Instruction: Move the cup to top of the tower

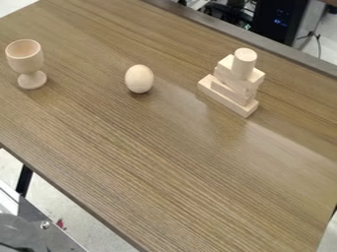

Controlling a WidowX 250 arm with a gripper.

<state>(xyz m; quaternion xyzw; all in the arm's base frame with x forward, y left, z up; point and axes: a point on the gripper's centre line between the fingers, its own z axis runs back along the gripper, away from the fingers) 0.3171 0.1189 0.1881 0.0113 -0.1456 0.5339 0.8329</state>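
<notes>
The wooden cup [26, 62], a goblet with a stem and round foot, stands upright at the left of the table, its opening facing up. On the right stands the tower [235, 82], made of pale wooden blocks stacked on a long flat block, with an upright cylinder [244, 63] on top. Cup and tower are well apart.
A pale wooden ball [139, 78] rests on the brown table [151, 162] between cup and tower. Dark equipment [280, 22] and cables are behind the far edge. A grey metal part [33, 226] lies beyond the near edge at lower left.
</notes>
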